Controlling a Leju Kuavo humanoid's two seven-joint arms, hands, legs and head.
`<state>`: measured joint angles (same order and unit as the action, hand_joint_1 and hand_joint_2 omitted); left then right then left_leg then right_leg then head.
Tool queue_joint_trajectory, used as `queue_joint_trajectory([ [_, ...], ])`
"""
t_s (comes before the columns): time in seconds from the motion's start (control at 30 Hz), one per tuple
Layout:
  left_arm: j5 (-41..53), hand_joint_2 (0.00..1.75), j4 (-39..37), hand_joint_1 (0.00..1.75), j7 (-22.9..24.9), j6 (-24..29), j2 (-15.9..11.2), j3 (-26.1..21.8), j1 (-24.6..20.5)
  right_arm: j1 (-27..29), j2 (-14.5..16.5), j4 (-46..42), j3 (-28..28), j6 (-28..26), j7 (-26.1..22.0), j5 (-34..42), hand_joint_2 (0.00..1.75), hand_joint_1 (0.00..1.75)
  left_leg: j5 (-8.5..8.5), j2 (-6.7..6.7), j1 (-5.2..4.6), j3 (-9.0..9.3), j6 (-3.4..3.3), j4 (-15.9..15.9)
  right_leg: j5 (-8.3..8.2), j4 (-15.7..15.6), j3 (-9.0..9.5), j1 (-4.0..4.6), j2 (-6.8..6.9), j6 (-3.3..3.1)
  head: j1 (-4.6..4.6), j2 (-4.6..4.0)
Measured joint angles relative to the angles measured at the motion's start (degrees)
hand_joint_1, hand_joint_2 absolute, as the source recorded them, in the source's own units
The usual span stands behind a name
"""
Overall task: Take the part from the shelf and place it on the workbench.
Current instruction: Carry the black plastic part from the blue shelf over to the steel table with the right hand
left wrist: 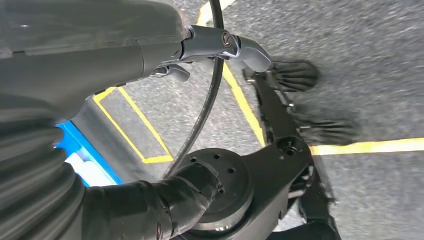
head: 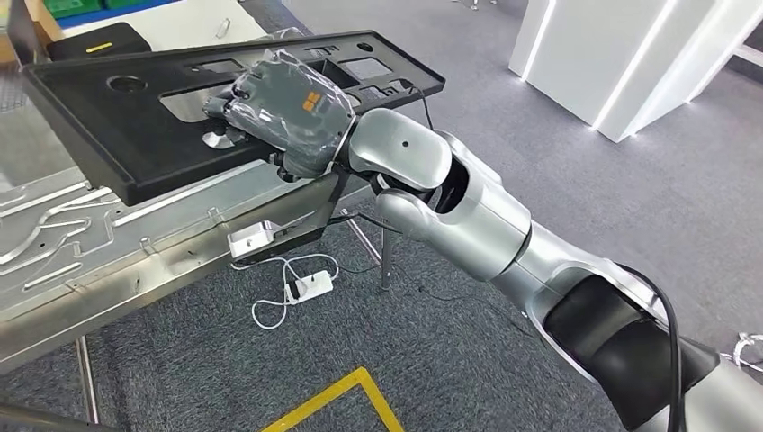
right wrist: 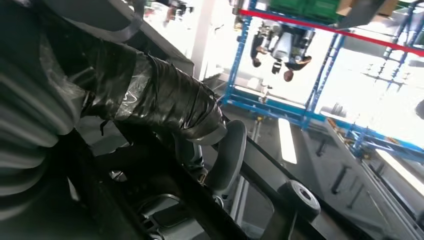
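A long black plastic part [head: 135,135] with several cutouts is held tilted above the silver metal workbench [head: 108,243]. My right hand [head: 283,112] grips it at its near edge, fingers over the top face. In the right wrist view the tape-wrapped thumb [right wrist: 165,100] presses against the black part [right wrist: 270,185], which runs across the picture. My left hand [left wrist: 150,75] hangs over the grey floor with a silver finger stretched out and nothing in it.
The workbench carries shaped metal sheet pieces [head: 45,234]. A white adapter with cable [head: 310,285] and a yellow line [head: 346,396] lie on the floor. White pillars [head: 612,63] stand far right. People [right wrist: 280,45] stand by a blue shelf [right wrist: 310,100].
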<state>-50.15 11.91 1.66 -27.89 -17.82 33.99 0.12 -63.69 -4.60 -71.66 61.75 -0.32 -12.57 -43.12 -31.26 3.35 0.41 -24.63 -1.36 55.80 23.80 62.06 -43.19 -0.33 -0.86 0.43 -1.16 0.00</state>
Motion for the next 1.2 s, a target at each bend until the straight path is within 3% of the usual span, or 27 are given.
queue_joint_trajectory([
  [0.03, 0.0, 1.75, 0.0, 0.0, 0.0, 0.1, 0.0, 0.0, 0.0, 0.1, 0.1, 0.1, 0.1, 0.2, 0.0, 0.0, 1.75, 1.75, -1.03, 0.36, -0.02, 0.54, 0.3, 0.1, -4.08, -2.0, -0.03, 0.09, -0.34, -0.44, 0.0, 0.0],
  [0.07, -0.1, 1.75, 0.0, 0.0, 0.0, 0.3, 0.0, 0.0, -0.1, 0.2, 0.2, 0.2, 0.2, 0.3, 0.0, 0.0, 1.75, 1.75, -1.56, 0.64, 0.02, 0.97, 0.61, 0.4, -5.97, -2.9, 0.02, 0.22, -0.44, -1.05, 0.02, 0.0],
  [0.13, -0.1, 1.75, 0.0, 0.0, -0.2, 0.3, -0.2, 0.0, -0.1, 0.1, 0.9, 0.1, 0.3, 0.4, 0.3, -0.2, 1.75, 1.75, -0.5, 0.62, 0.18, 0.1, 1.15, 2.8, -5.04, -2.8, 1.05, 0.34, 0.04, -2.24, -0.01, 0.0],
  [0.2, -0.1, 1.75, -0.1, 0.0, -0.3, 0.5, -0.3, 0.0, -0.2, 0.1, 1.3, 0.1, 0.4, 0.4, 0.6, -0.5, 1.75, 1.75, 2.13, -0.84, 0.25, -3.95, 1.74, 9.7, -3.92, -3.7, 2.87, 0.14, 0.45, -3.04, 0.01, 0.0],
  [0.23, -0.1, 1.75, -0.1, 0.0, -0.3, 0.6, -0.4, 0.0, -0.2, 0.3, 1.5, 0.2, 0.4, 0.4, 0.7, -0.6, 1.75, 1.75, 2.25, -1.75, 0.3, -6.64, 2.06, 13.4, -3.31, -4.2, 3.96, 0.05, 0.59, -3.2, 0.05, 0.0],
  [0.27, -0.1, 1.75, -0.1, 0.0, -0.3, 0.6, -0.4, 0.0, -0.3, 0.6, 1.5, 0.2, 0.5, 0.4, 0.7, -0.7, 1.75, 1.75, 0.98, -2.4, 0.32, -9.17, 2.38, 16.2, -2.61, -4.5, 5.07, 0.0, 0.75, -3.26, 0.05, 0.0],
  [0.3, -0.2, 1.75, -0.2, 0.0, -0.3, 0.6, -0.4, 0.0, -0.3, 0.9, 1.5, 0.2, 0.5, 0.4, 0.7, -0.8, 1.75, 1.75, -1.58, -2.71, 0.39, -11.28, 2.63, 17.6, -1.82, -4.7, 6.2, -0.05, 0.93, -3.25, 0.06, 0.0],
  [0.37, -0.2, 1.75, -0.3, 0.0, -0.3, 0.6, -0.4, 0.0, -0.2, 1.3, 1.6, 0.3, 0.5, 0.4, 0.7, -0.8, 1.75, 1.75, -6.46, -3.01, 0.56, -13.82, 2.93, 16.8, 0.0, -4.9, 8.6, -0.1, 1.32, -3.14, 0.05, 0.0],
  [0.4, -0.2, 1.75, -0.3, 0.0, -0.2, 0.7, -0.4, 0.0, -0.2, 1.4, 1.7, 0.4, 0.6, 0.4, 0.7, -0.8, 1.75, 1.75, -6.7, -3.17, 0.63, -14.29, 2.92, 14.7, 0.94, -4.8, 9.87, -0.09, 1.49, -3.04, 0.05, 0.0],
  [0.43, -0.3, 1.75, -0.4, 0.0, -0.1, 0.9, -0.4, 0.0, -0.1, 1.4, 1.8, 0.4, 0.6, 0.4, 0.7, -0.9, 1.75, 1.75, -4.54, -3.44, 0.66, -14.35, 2.8, 11.7, 1.87, -4.7, 11.13, -0.08, 1.72, -2.9, 0.05, 0.0],
  [0.5, -0.3, 1.75, -0.6, 0.0, 0.1, 1.5, -0.4, 0.0, -0.1, 1.5, 2.0, 0.6, 0.7, 0.4, 0.6, -0.9, 1.75, 1.75, 5.08, -4.91, 0.49, -14.24, 2.19, 5.2, 3.76, -4.4, 13.08, 0.11, 2.12, -2.43, 0.04, 0.0],
  [0.53, -0.3, 1.75, -0.6, 0.0, 0.1, 1.7, -0.4, 0.0, -0.1, 1.6, 2.2, 0.7, 0.8, 0.4, 0.6, -1.0, 1.75, 1.75, 9.01, -5.4, 0.31, -14.3, 1.83, 3.2, 4.79, -4.0, 13.74, 0.28, 2.35, -2.08, 0.02, 0.0],
  [0.57, -0.3, 1.75, -0.7, 0.0, 0.0, 1.7, -0.4, 0.0, -0.1, 1.6, 2.3, 0.9, 1.0, 0.4, 0.6, -1.0, 1.75, 1.75, 11.24, -5.65, 0.12, -14.46, 1.46, 2.4, 5.71, -3.7, 14.17, 0.41, 2.58, -1.69, 0.02, 0.0],
  [0.63, -0.3, 1.75, -0.8, 0.0, -0.2, 1.7, -0.4, 0.0, -0.3, 1.6, 2.7, 1.0, 1.3, 0.4, 0.5, -1.1, 1.75, 1.75, 10.99, -4.8, 0.09, -14.39, 0.9, 2.6, 7.18, -3.5, 14.79, 0.52, 3.16, -0.95, 0.01, 0.0],
  [0.7, -0.3, 1.75, -0.8, 0.0, -0.4, 1.8, -0.5, 0.0, -0.5, 1.6, 3.1, 1.1, 1.4, 0.4, 0.5, -1.2, 1.75, 1.75, 10.65, -3.91, 0.28, -13.8, 0.35, 2.2, 8.88, -1.7, 14.27, 0.37, 2.75, -0.45, -0.03, 0.0],
  [0.73, -0.3, 1.75, -0.8, 0.0, -0.5, 1.8, -0.5, 0.0, -0.5, 1.7, 3.1, 1.1, 1.5, 0.4, 0.5, -1.2, 1.75, 1.75, 10.52, -3.41, 0.31, -13.51, 0.07, 2.0, 10.31, 1.0, 12.96, 0.25, 2.22, -0.29, -0.06, 0.0],
  [0.8, -0.3, 1.75, -0.8, 0.0, -0.6, 1.6, -0.5, 0.0, -0.6, 2.0, 3.2, 1.2, 1.9, 0.4, 0.4, -1.5, 1.75, 1.75, 10.08, -2.34, 0.04, -13.22, -0.5, 2.0, 13.13, 8.5, 8.32, 0.2, 1.35, -0.2, -0.08, 0.0],
  [0.83, -0.4, 1.75, -0.8, 0.0, -0.6, 1.5, -0.5, 0.0, -0.6, 2.3, 3.2, 1.3, 2.1, 0.4, 0.4, -1.6, 1.75, 1.75, 9.8, -1.69, -0.11, -13.12, -0.65, 2.1, 13.47, 11.5, 6.01, 0.21, 1.2, -0.25, -0.09, 0.0],
  [0.87, -0.4, 1.75, -0.8, 0.0, -0.6, 1.6, -0.5, 0.0, -0.5, 2.5, 3.2, 1.5, 2.4, 0.4, 0.3, -1.6, 1.75, 1.75, 9.49, -1.02, -0.26, -12.98, -0.72, 2.3, 12.63, 12.6, 4.46, 0.26, 1.09, -0.39, -0.09, 0.0],
  [0.9, -0.4, 1.75, -0.8, 0.0, -0.5, 1.6, -0.5, 0.0, -0.5, 2.7, 3.2, 1.7, 2.6, 0.4, 0.3, -1.7, 1.75, 1.75, 9.14, -0.32, -0.43, -12.8, -0.74, 2.5, 10.59, 11.4, 3.93, 0.33, 0.93, -0.68, -0.09, 0.0],
  [1.0, -0.5, 1.75, -0.9, 0.0, -0.5, 1.7, -0.5, 0.0, -0.5, 2.9, 3.2, 2.0, 2.9, 0.4, 0.2, -1.7, 1.75, 1.75, 8.31, 1.68, -0.75, -12.17, -0.66, 2.8, 3.04, 1.4, 6.24, 0.61, -1.39, -2.38, -0.01, 0.0],
  [1.07, -0.5, 1.75, -0.9, 0.0, -0.6, 1.6, -0.4, 0.0, -0.4, 3.0, 3.2, 2.2, 3.2, 0.4, 0.2, -1.7, 1.75, 1.75, 8.21, 2.72, -0.43, -12.17, -0.29, 2.8, 1.92, -1.7, 7.51, 0.82, -2.56, -3.12, 0.06, 0.0],
  [1.13, -0.5, 1.75, -0.9, 0.0, -0.5, 1.7, -0.5, 0.0, -0.2, 3.1, 3.4, 2.4, 3.3, 0.4, 0.1, -1.7, 1.75, 1.75, 8.28, 3.66, -0.24, -12.18, 0.34, 2.4, 1.84, -2.8, 8.31, 0.78, -1.73, -3.26, 0.06, 0.0],
  [1.2, -0.6, 1.75, -1.0, 0.0, -0.4, 2.1, -0.6, 0.0, 0.0, 3.1, 3.9, 2.6, 3.3, 0.4, 0.1, -1.7, 1.75, 1.75, 7.33, 2.14, -0.5, -12.58, 0.97, 3.4, 1.48, -4.3, 9.39, 0.28, -0.55, -3.4, 0.16, 0.0],
])
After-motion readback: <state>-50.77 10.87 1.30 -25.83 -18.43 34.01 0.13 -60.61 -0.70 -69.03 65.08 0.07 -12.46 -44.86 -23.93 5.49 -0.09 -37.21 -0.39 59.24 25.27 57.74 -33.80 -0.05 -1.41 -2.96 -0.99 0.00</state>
